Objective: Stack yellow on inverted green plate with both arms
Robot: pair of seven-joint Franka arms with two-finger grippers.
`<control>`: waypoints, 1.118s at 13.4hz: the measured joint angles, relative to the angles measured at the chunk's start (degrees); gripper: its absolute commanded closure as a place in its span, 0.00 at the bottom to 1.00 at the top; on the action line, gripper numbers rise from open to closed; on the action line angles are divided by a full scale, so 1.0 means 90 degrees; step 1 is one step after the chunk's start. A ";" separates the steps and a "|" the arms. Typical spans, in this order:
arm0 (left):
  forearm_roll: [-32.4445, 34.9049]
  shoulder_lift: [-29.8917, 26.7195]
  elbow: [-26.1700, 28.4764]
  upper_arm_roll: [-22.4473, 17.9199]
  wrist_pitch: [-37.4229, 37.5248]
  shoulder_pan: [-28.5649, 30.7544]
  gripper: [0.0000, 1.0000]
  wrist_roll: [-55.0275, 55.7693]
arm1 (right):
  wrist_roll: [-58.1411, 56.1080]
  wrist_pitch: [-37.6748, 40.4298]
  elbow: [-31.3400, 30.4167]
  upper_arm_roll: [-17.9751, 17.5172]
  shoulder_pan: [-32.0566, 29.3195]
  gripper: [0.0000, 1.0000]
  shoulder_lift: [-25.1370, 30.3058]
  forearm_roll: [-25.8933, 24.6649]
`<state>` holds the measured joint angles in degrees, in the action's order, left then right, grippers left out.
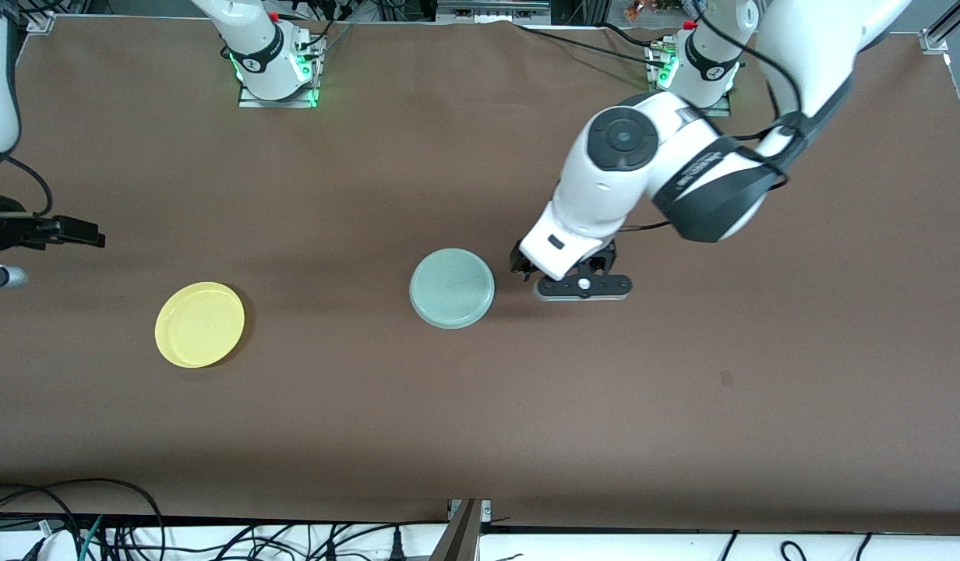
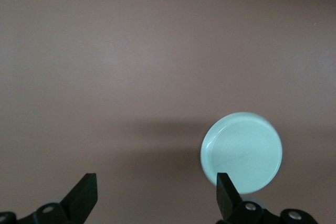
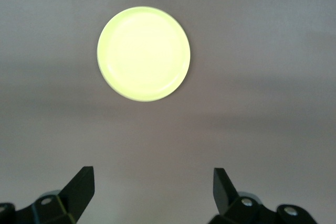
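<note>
Two grippers open, left gripper (image 2: 153, 196), right gripper (image 3: 152, 188), one yellow (image 1: 199, 324), one green plate (image 1: 452, 288)

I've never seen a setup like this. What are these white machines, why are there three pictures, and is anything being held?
The white machines are two robot arms bolted along one edge of a brown table. The big picture looks down from a high camera facing them. The two smaller pictures come from cameras on the arms' wrists, so the black prongs at their lower edges are each arm's own fingers.

Two plates lie on the table, well apart: a yellow plate toward the right arm's end, and a pale green plate near the middle, which seems to lie flat side up.

The left gripper is high beside the green plate, open. The right gripper moves near the table's end, looking down on the yellow plate, open. Nothing is held.
</note>
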<state>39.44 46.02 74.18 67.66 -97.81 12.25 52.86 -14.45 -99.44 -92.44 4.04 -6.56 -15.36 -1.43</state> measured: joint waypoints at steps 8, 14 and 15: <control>-0.2469 -0.1355 -0.1502 -0.1816 0.2438 0.0157 0.00 -0.3327 | -0.0547 -0.2364 -0.0360 0.0166 -0.0369 0.06 -0.1757 0.0740; -0.3456 -0.2694 -0.1520 -0.5193 0.3070 -0.1220 0.00 -0.4902 | -0.0613 -0.3112 -0.0335 0.0161 -0.0451 0.56 -0.2524 0.1306; -0.3519 -0.2877 -0.1406 -0.5971 0.3107 -0.1692 0.00 -0.5248 | -0.0613 -0.3152 -0.0335 0.0156 -0.0448 0.59 -0.2567 0.1307</control>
<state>7.77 20.12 61.53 13.92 -69.84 -2.97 5.63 -19.97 -127.80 -95.45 5.45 -10.60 -38.47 10.33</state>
